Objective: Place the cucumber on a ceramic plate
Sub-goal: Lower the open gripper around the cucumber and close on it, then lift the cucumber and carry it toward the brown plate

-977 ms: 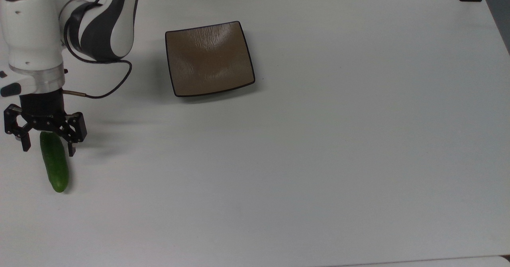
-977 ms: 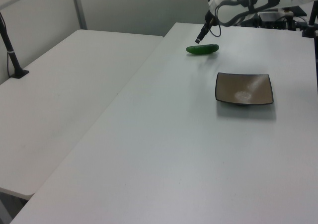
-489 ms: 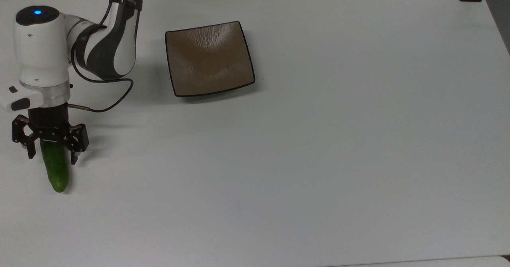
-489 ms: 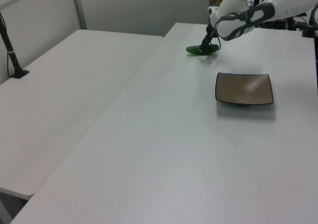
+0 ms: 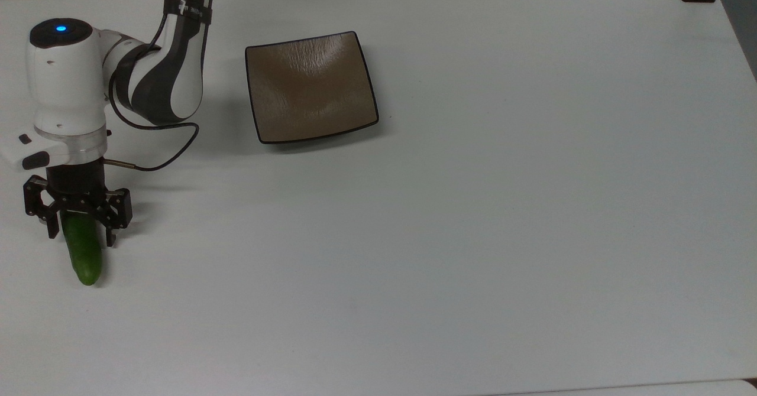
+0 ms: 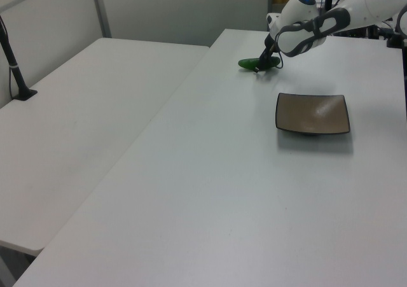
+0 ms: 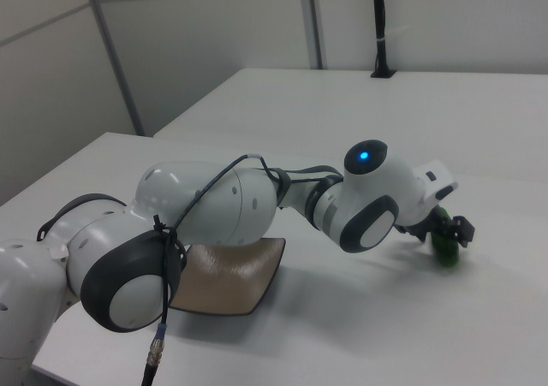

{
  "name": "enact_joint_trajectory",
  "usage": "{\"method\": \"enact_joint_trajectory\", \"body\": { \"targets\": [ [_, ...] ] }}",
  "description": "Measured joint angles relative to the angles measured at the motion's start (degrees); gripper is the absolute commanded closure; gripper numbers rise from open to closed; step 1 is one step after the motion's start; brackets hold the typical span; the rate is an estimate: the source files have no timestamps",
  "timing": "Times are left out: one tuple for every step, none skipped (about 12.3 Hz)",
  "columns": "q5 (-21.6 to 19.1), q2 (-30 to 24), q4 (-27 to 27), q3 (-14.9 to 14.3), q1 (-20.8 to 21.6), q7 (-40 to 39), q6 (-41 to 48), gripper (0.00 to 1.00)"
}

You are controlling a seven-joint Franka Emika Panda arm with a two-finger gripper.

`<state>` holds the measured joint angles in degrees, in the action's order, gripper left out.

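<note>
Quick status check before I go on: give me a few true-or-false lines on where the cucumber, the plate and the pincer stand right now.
1. The cucumber lies on the white table. True.
2. The ceramic plate holds the cucumber. False: the plate is bare, and the cucumber lies apart from it, toward the top view's lower left.
3. The pincer straddles one end of the cucumber, fingers open. True.
4. The plate is round. False: it is square with rounded corners.
5. The cucumber is lifted off the table. False: it rests flat on it.
</note>
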<state>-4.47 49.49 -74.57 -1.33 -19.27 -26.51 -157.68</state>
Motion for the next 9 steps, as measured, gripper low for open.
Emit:
{"method": "enact_joint_trajectory", "body": {
  "targets": [
    [0.00, 0.04, 0.00, 0.00, 0.00, 0.00, 0.00, 0.78],
    [0.04, 0.04, 0.06, 0.00, 0.02, 0.00, 0.00, 0.87],
    [0.12, 0.04, 0.19, 0.00, 0.06, -0.01, 0.00, 0.89],
    [0.15, 0.05, 0.22, 0.00, 0.08, -0.01, 0.00, 0.89],
    [0.16, 0.05, 0.22, 0.00, 0.07, -0.01, 0.00, 0.89],
    [0.16, -0.02, 0.22, 0.00, 0.08, -0.02, 0.00, 0.88],
    [0.16, -0.28, 0.21, 0.00, 0.10, -0.02, 0.00, 0.87],
    [0.16, -1.22, 0.19, 0.00, 0.24, -0.02, -0.01, 0.88],
    [0.15, -3.08, -0.28, 0.00, 0.46, -0.02, 0.00, 0.88]
  ]
}}
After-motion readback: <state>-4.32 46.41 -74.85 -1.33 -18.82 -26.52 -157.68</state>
